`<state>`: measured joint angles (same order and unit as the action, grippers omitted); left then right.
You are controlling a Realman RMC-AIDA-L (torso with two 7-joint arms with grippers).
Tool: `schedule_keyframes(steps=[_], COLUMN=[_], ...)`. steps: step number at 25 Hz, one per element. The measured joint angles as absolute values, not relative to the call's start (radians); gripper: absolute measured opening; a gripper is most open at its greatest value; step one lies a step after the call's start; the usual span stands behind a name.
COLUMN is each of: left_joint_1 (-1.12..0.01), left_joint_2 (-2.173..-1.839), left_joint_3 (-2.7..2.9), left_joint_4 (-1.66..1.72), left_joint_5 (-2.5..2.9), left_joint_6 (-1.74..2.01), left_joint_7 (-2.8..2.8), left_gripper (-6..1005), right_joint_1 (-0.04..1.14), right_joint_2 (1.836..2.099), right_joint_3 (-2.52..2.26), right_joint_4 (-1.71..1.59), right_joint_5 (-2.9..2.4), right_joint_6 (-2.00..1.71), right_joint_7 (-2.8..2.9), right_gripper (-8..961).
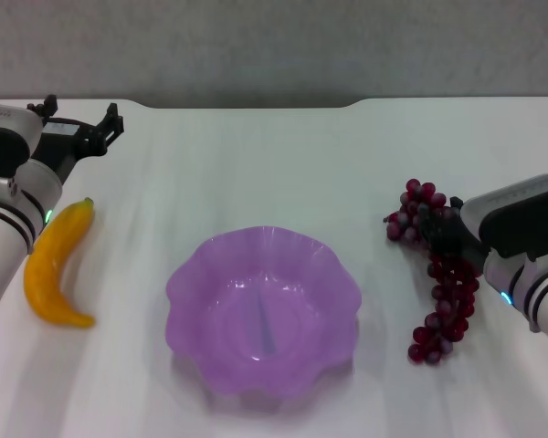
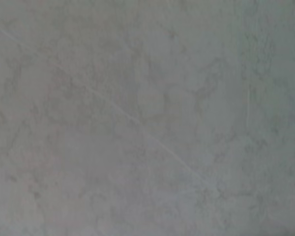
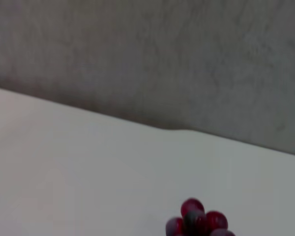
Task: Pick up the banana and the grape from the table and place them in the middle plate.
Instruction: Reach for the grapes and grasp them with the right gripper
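The orange-yellow banana (image 1: 57,266) lies on the white table (image 1: 274,164) at the left, next to my left arm. My left gripper (image 1: 84,115) is held above the table beyond the banana's stem end, open and empty. The purple scalloped middle plate (image 1: 179,285) stands empty at the centre front. The bunch of dark red grapes (image 1: 446,301) lies at the right. My right gripper (image 1: 438,234) sits over the upper part of the bunch. A few grapes (image 3: 196,222) show in the right wrist view. The left wrist view shows only a grey surface.
A grey wall (image 1: 274,46) stands behind the table's rounded far edge. Bare tabletop lies between the plate and each fruit, and behind the plate.
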<state>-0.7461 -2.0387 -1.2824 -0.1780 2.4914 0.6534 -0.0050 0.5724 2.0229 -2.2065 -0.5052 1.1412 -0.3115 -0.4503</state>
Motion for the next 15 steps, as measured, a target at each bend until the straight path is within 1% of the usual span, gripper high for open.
schedule_keyframes(steps=[7, 15], left_joint_1=[-0.746, -0.745], left_joint_2=[-2.039, -2.039], left_joint_3=[-1.282, -1.282], left_joint_4=[-0.178, -0.178], left_joint_5=[2.492, 2.493], left_joint_6=[0.653, 0.653], left_joint_7=[-0.005, -0.005], left_gripper=[897, 897], right_joint_1=[0.558, 0.559], right_joint_2=[2.021, 2.019], right_joint_3=[-2.289, -2.293], right_joint_4=[-0.495, -0.484], right_joint_5=[1.137, 1.14], right_joint_6=[-0.437, -0.447], right_joint_7=[-0.362, -0.361], right_gripper=[442, 414])
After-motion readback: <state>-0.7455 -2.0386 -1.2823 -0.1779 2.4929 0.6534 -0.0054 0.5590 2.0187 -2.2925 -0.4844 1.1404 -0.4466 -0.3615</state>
